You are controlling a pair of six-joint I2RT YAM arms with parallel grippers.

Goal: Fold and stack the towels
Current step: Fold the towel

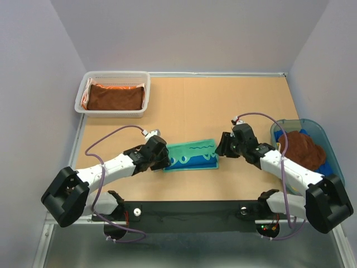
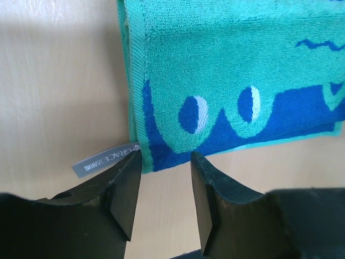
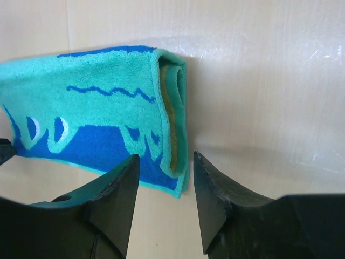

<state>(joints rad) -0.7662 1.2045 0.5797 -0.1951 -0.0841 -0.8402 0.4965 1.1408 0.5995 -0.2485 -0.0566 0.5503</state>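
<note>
A green and blue towel [image 1: 192, 154] lies folded into a long strip on the table between both arms. My left gripper [image 1: 162, 159] stands open at its left end, nothing between the fingers; the towel [image 2: 226, 86] and its grey label [image 2: 102, 160] lie just beyond the tips. At the right end my right gripper [image 1: 222, 146] is open too, and the towel's folded edge [image 3: 172, 108] shows ahead of the fingertips. A dark brown towel [image 1: 116, 96] lies folded in the white basket [image 1: 114, 113], over an orange one [image 1: 116, 86]. Another brown towel [image 1: 301, 149] is heaped in the blue tub [image 1: 315, 129].
The basket stands at the back left corner of the table, the tub at the right edge beside my right arm. Blue cloth [image 1: 330, 167] shows under the brown heap in the tub. Walls close in the table on three sides.
</note>
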